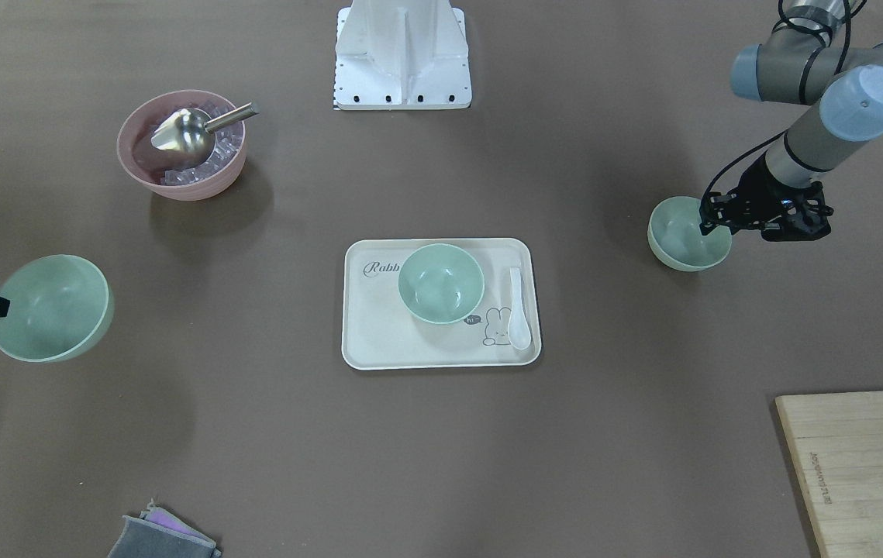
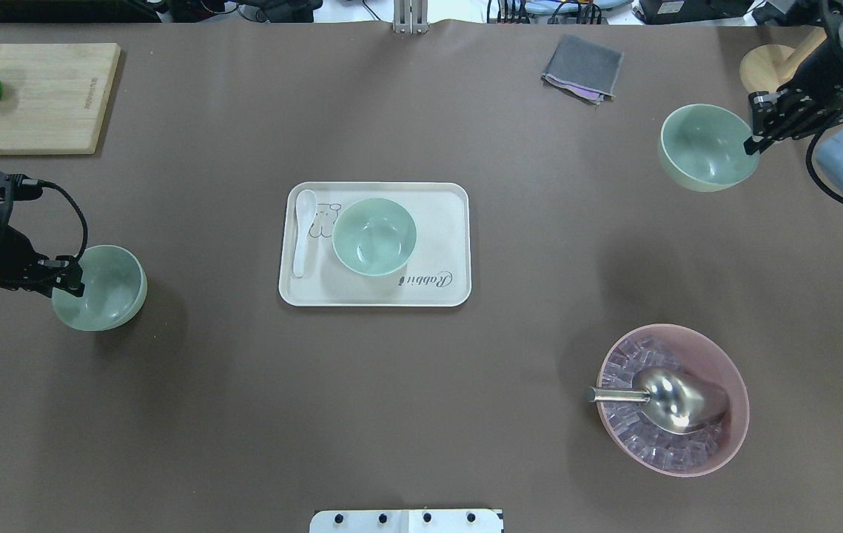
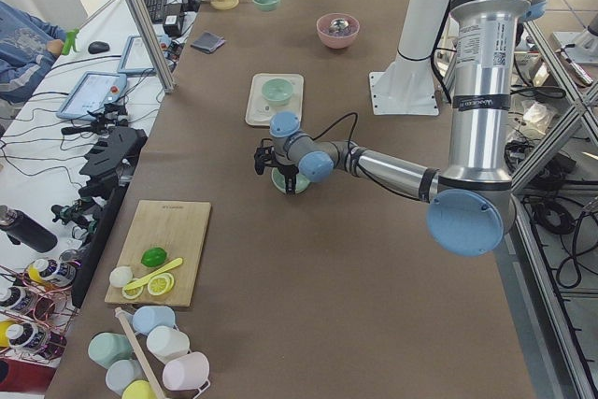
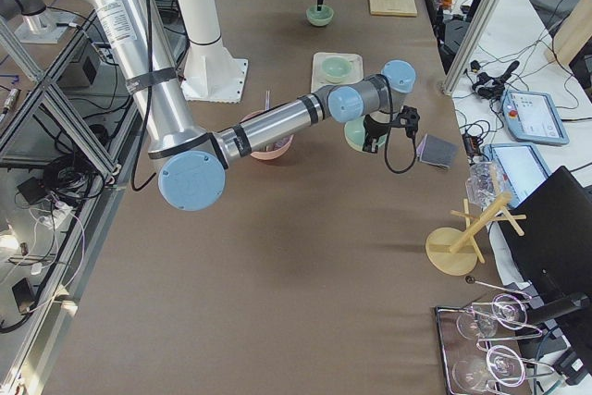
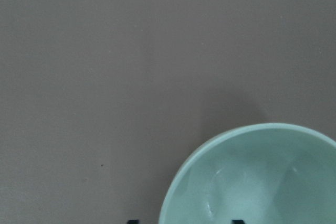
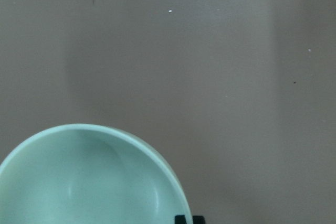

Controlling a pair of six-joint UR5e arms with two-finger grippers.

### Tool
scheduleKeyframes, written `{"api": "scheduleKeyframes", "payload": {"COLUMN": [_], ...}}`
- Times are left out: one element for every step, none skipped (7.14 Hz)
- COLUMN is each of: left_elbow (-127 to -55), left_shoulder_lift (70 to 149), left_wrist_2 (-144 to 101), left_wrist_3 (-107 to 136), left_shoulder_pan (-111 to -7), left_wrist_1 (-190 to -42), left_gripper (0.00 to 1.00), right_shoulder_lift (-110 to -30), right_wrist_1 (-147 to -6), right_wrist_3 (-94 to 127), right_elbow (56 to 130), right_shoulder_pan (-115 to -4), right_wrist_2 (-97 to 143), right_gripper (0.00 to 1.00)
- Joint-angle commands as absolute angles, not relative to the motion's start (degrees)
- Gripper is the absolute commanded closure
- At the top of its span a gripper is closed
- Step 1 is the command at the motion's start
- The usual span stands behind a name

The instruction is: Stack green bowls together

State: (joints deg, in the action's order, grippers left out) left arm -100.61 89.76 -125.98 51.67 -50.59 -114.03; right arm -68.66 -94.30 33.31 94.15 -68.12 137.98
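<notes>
Worktop [image 2: 421, 414] centre: tray [image 2: 451, 222] carrying the middle bowl [image 2: 374, 237], spoon [image 2: 303, 229] on the tray at its left. Left-hand bowl [image 2: 110, 289] well left of the tray, right-hand bowl [image 2: 706, 146] far right, ice bowl [image 2: 738, 403] with scoop [image 2: 676, 400] inside near right. Cutting board [image 2: 44, 96] far left, cloth [image 2: 582, 68] at the far edge.

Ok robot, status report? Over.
Left gripper open, straddling rim of left green bowl. Right gripper shut on right green bowl, lifted. Third green bowl on tray beside spoon.

A cream tray [image 2: 440, 222] with a white spoon [image 2: 303, 237] sat mid-table. From it, a pink bowl [image 2: 733, 385] of ice and a metal scoop [image 2: 676, 400] stood at four o'clock. A cutting board [image 2: 44, 96] lay at ten.
</notes>
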Motion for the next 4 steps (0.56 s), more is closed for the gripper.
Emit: {"api": "scheduleKeyframes", "payload": {"left_elbow": [-100.28, -101.07, -101.6, -101.51], "left_shoulder_lift": [89.82, 90.87, 92.1, 94.89], "left_wrist_2": [-126.21, -126.73, -127.87, -131.27], "left_wrist_3": [51.59, 52.03, 52.38, 52.99], "left_shoulder_pan": [-50.45, -50.45, -50.45, -50.8], "left_wrist_1": [-113.99, -113.73, -113.47, -112.6], "left_gripper": [1.0, 1.0, 1.0, 1.0], "right_shoulder_lift": [-65.23, -63.39, -61.72, -59.96], "right_wrist_1": [-94.31, -94.31, -93.96, -93.87], "right_wrist_3": [39.26, 43.12, 47.85, 52.6], "right_elbow": [94.22, 94.57, 95.09, 95.79], "right_shoulder_pan": [-65.4, -64.0, -61.81, -59.53], "right_wrist_2": [137.81, 137.81, 137.38, 137.29], "right_gripper": [1.0, 1.0, 1.0, 1.0]}}
